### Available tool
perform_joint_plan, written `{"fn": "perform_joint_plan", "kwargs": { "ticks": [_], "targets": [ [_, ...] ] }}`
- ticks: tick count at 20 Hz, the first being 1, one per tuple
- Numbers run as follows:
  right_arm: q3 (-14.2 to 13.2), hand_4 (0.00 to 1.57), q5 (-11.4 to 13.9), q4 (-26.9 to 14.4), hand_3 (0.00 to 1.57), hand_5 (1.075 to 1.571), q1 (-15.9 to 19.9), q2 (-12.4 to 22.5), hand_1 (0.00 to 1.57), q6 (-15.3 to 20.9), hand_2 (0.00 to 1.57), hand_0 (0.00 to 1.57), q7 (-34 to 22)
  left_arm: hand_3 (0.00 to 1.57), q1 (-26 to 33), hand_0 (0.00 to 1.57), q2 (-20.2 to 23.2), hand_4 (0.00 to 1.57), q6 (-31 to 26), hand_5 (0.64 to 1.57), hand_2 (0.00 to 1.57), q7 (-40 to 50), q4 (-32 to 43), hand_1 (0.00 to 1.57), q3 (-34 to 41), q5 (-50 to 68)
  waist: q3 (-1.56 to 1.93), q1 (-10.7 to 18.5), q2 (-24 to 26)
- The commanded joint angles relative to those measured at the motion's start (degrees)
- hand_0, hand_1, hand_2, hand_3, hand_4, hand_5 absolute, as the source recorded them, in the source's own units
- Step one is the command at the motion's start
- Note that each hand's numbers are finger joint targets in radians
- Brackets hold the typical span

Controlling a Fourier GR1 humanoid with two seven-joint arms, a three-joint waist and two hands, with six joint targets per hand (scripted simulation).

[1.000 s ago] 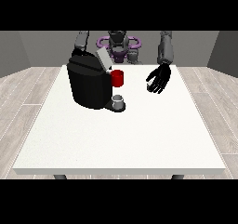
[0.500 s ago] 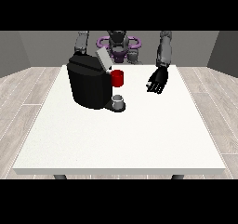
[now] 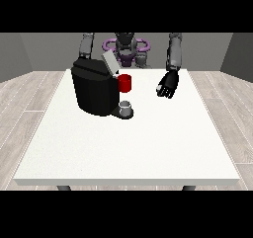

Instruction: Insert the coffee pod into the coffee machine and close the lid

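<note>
While the lid (image 3: 109, 63) stands raised, the pod awaits pickup.
My hand at the view's right (image 3: 167, 85) hovers empty, fingers relaxed; a grey thing (image 3: 126, 105) sits at the coffee machine (image 3: 94, 88) base, frame centre; I must reach the red thing next.

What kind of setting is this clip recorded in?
Likely a bare test room set up for a tabletop task: a large white table on a wood-plank floor, grey walls, and a black coffee machine.

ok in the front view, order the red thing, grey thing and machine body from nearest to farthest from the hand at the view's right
From the hand:
1. red thing at the machine, to its left.
2. grey thing, lower left, on the machine's base.
3. machine body, farthest left.
</note>
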State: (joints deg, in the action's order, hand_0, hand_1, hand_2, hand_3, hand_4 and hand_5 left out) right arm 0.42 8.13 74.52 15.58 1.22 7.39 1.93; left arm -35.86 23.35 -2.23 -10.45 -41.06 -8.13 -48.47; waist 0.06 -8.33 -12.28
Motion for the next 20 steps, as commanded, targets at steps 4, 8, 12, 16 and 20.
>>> {"fn": "perform_joint_plan", "kwargs": {
  "ticks": [4, 8, 12, 16, 20],
  "targets": [
    [-0.61, 0.0, -0.11, -3.07, 0.0, 1.571, -4.16, -0.73, 0.0, 0.91, 0.0, 0.0, 1.72, 1.3, -1.03, 1.37, -0.95, 0.48, -2.16, 1.571, 1.37, -5.33, 0.42, 1.37, 3.27, 2.64, -0.06, 1.49, 3.79],
    [-1.15, 0.0, 2.74, -5.61, 0.0, 1.571, -2.26, 1.33, 0.0, 2.66, 0.0, 0.0, 0.17, 1.36, -4.19, 1.45, -3.05, 0.52, -6.14, 1.571, 1.43, -4.87, -0.35, 1.45, 4.94, 5.29, -0.06, 1.93, 4.38],
    [-0.57, 0.0, 4.82, -8.28, 0.0, 1.571, 0.05, 0.33, 0.0, 5.45, 0.0, 0.0, -1.35, 1.32, -7.2, 1.4, -3.85, 0.5, -10.22, 1.571, 1.39, -2.69, -1.45, 1.4, 4.09, 4.04, -0.05, 2.82, 5.7],
    [-1.93, 0.0, 2.89, -10.81, 0.0, 1.571, -2.9, 1.88, 0.0, 2.69, 0.0, 0.0, 1.07, 1.33, -10.61, 1.42, -3.07, 0.53, -19.4, 1.571, 1.4, -1.17, -3.73, 1.42, 4.73, 6.5, -0.04, 2.76, 9.83],
    [-0.46, 0.0, 4.28, -10.52, 0.0, 1.571, 0.01, 0.67, 0.0, 3.59, 0.0, 0.0, 0.76, 1.33, -12.28, 1.42, -5.49, 0.53, -17.29, 1.571, 1.4, 2.21, -4.33, 1.42, 5.16, 4.54, -0.05, 1.44, 8.13]
  ]
}}
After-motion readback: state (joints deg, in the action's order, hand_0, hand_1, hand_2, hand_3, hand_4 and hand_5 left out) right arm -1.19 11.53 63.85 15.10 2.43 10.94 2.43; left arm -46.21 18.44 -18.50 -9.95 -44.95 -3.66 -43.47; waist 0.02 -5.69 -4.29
